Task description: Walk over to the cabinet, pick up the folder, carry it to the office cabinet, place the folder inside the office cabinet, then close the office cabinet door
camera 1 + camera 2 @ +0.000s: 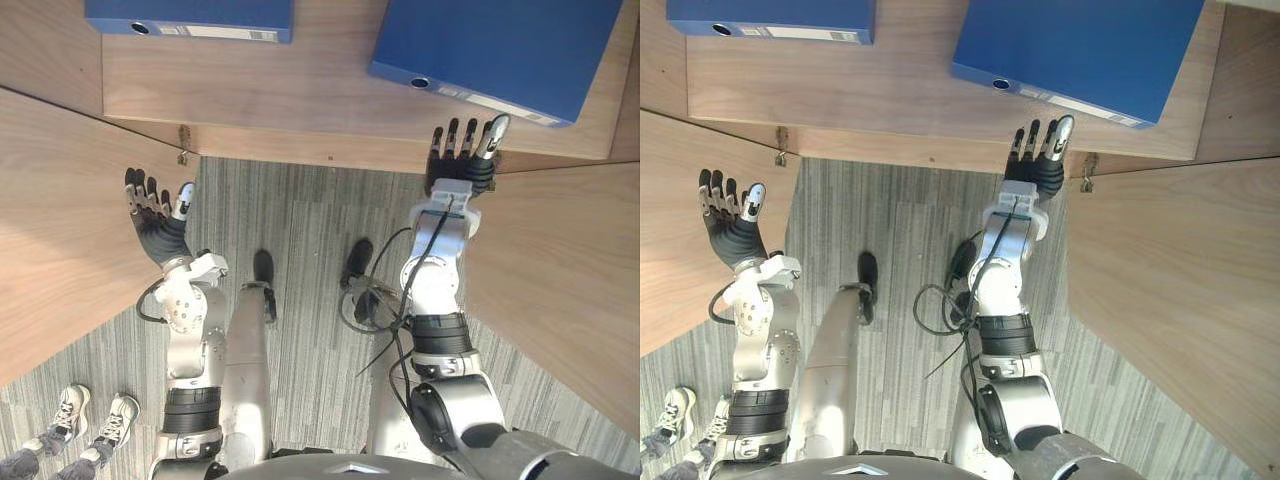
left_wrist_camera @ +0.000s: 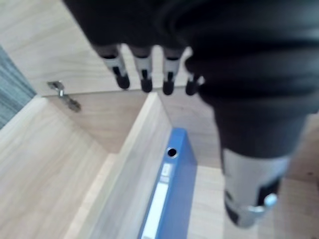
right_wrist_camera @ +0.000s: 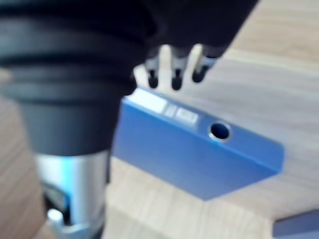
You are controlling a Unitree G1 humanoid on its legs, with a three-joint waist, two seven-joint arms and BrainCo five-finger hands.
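Note:
Two blue folders lie flat on the wooden shelf (image 1: 300, 100) of an open cabinet. The right folder (image 1: 500, 50) is the nearer one, its spine with a round hole facing me (image 3: 199, 154). My right hand (image 1: 462, 160) is open, fingers straight, at the shelf's front edge just short of that spine and holding nothing. The left folder (image 1: 190, 18) lies farther back (image 2: 169, 199). Over the floor beside the left door, my left hand (image 1: 155, 215) is open and holds nothing.
The cabinet's left door (image 1: 60, 230) and right door (image 1: 560, 280) stand open on either side of me. Grey striped carpet (image 1: 300, 230) lies between them. A person's shoes (image 1: 90, 420) show at the lower left.

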